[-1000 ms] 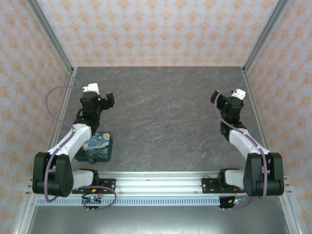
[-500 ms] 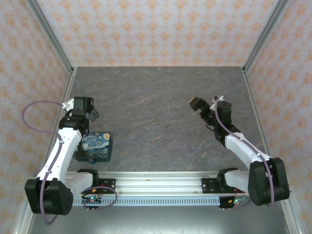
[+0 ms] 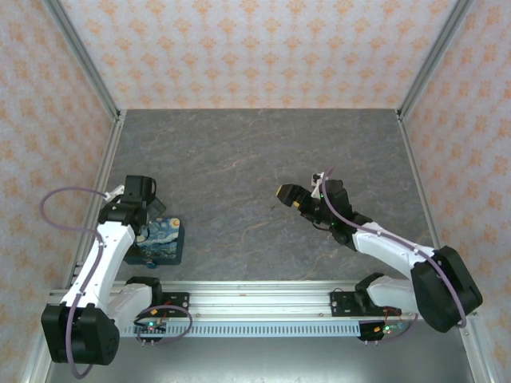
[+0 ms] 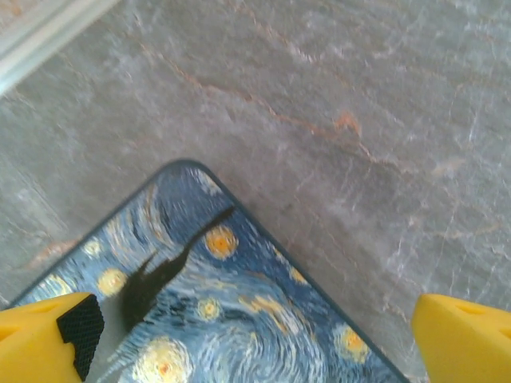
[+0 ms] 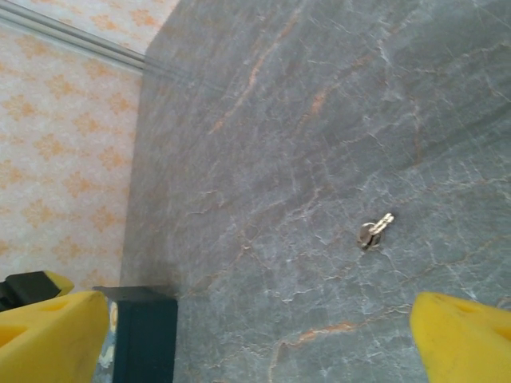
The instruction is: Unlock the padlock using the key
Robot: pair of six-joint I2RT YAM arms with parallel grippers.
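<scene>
Hovering just over the padlock (image 4: pixel 239 319), the left pincer (image 3: pixel 142 194) is spread wide with nothing in it. The padlock lies painted face up on the grey surface (image 3: pixel 263 152), near the left edge. The right pincer (image 3: pixel 289 194) is wide open too, out mid-surface, and the tiny key (image 5: pixel 374 231) lies on the stone ahead of it, untouched.

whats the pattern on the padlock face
The padlock has a swirling blue painting with yellow orbs, seen best in the left wrist view.
</scene>
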